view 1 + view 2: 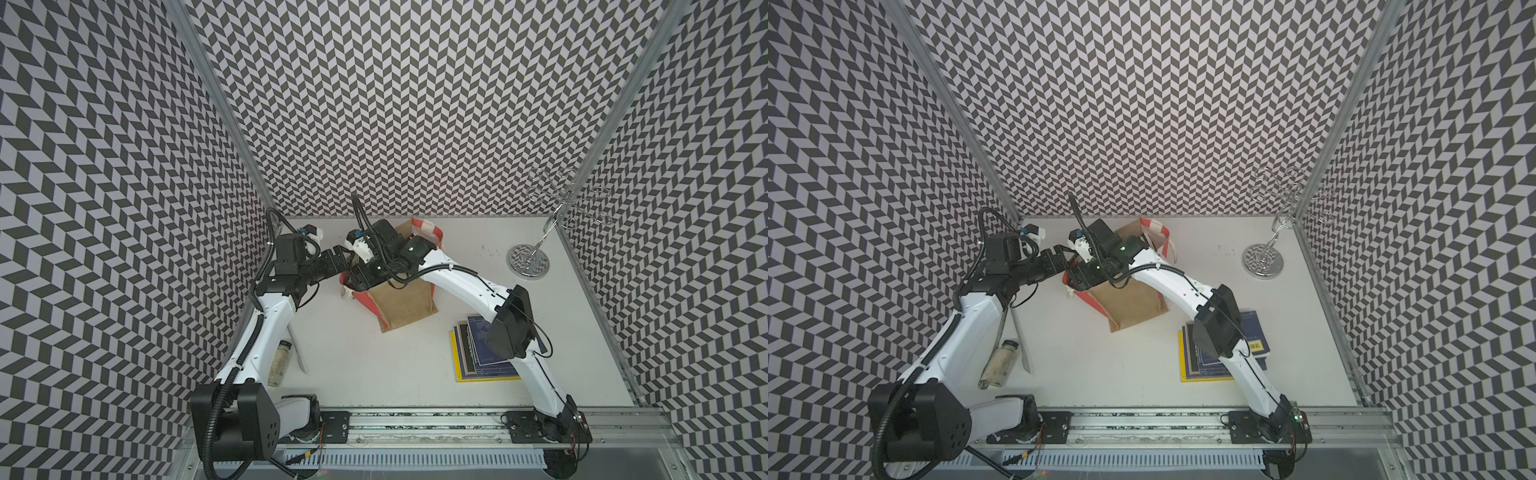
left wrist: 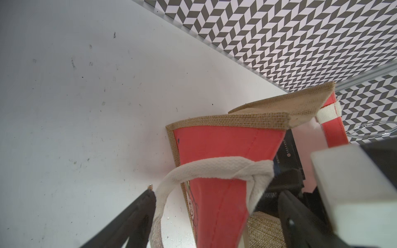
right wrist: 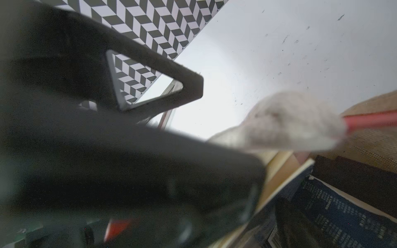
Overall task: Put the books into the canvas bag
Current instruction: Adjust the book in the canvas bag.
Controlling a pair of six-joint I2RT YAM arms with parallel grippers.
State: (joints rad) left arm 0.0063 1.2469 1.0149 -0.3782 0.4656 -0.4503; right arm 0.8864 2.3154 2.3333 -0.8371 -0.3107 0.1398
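Both arms meet at the canvas bag's mouth.
The canvas bag point(image 1: 405, 301) stands on the worktop point(image 1: 353, 365); the books point(image 1: 473, 353) lie stacked beside it, and more sit inside point(image 2: 287, 154). The left gripper point(image 2: 217, 201) has its jaws spread around a white handle point(image 2: 214, 169). The right gripper point(image 1: 359, 282) reaches into the bag's mouth, jaws apart.

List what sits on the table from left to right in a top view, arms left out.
Bottle → canvas bag → books → chrome stand.
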